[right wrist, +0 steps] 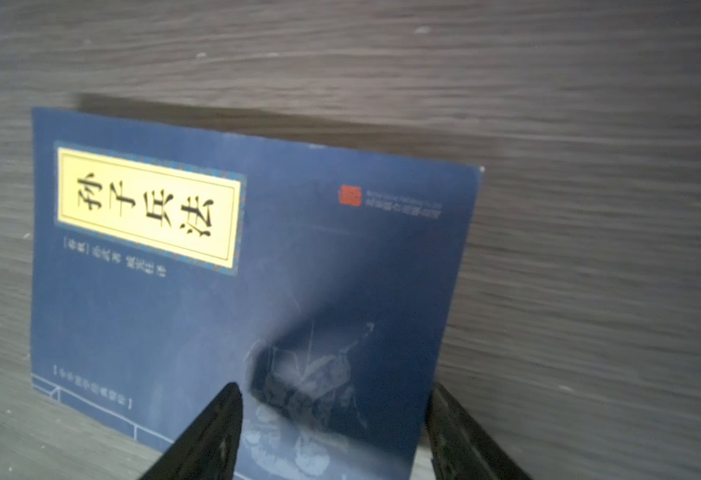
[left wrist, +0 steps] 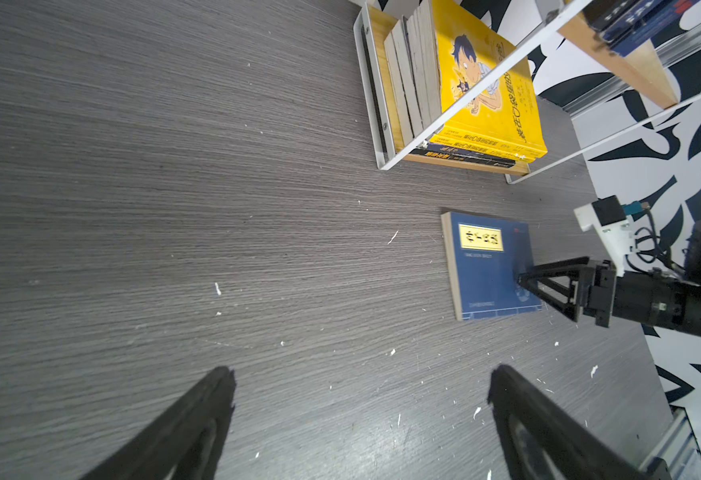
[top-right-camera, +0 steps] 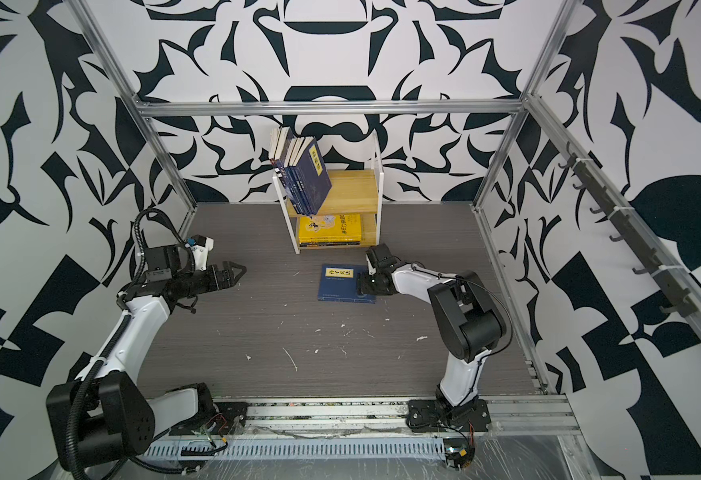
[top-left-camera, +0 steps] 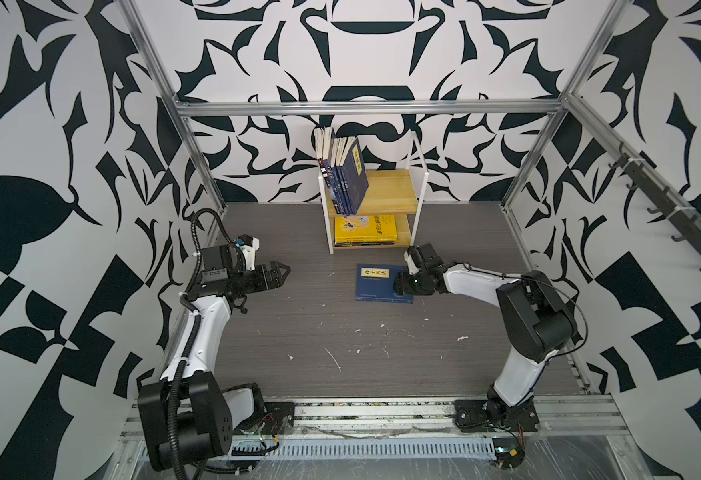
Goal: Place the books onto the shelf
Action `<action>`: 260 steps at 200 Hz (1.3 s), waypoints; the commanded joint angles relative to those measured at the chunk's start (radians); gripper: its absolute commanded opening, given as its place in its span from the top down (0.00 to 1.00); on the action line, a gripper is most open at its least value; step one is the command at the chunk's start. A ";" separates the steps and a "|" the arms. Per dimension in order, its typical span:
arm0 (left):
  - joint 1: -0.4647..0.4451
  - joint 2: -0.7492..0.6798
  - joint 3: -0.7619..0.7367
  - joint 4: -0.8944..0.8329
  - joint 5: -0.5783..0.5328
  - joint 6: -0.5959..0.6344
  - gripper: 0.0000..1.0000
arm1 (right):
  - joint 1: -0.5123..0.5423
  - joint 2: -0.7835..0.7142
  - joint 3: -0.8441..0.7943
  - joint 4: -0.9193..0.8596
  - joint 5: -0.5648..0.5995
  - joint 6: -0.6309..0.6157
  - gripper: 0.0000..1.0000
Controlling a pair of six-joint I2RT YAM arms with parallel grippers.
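Note:
A navy book (top-left-camera: pixel 375 282) (top-right-camera: pixel 337 283) with a yellow title label lies flat on the table in front of the shelf (top-left-camera: pixel 392 187) (top-right-camera: pixel 355 187). My right gripper (top-left-camera: pixel 399 284) (top-right-camera: pixel 361 284) (right wrist: pixel 334 390) stands open at the book's right edge. One finger is over the cover (right wrist: pixel 257 270) and the other is just past the edge. My left gripper (top-left-camera: pixel 284 272) (top-right-camera: pixel 238 270) (left wrist: pixel 359 374) hangs open and empty over bare table at the left. Several navy books (top-left-camera: pixel 348 174) lean upright on the top tier. A yellow cartoon book (top-left-camera: pixel 363 228) (left wrist: pixel 481 83) tops a flat stack on the lower tier.
The shelf's thin white frame (left wrist: pixel 371 83) stands near the back wall. Aluminium posts edge the grey wood-grain table (top-left-camera: pixel 319 332). A rail of black hooks (top-left-camera: pixel 672 216) runs along the right wall. A slotted cable duct (top-left-camera: pixel 361 449) crosses the front.

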 commanded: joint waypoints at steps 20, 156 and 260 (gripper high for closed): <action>-0.017 0.021 0.015 0.016 0.035 -0.036 0.03 | 0.033 0.050 -0.017 -0.019 0.054 0.075 0.27; -0.029 0.073 0.052 0.023 0.029 -0.047 0.03 | 0.045 0.164 0.029 0.326 -0.086 0.014 0.31; -0.145 0.247 0.095 -0.062 -0.064 0.106 0.04 | 0.233 0.125 -0.008 0.423 -0.088 -0.067 0.30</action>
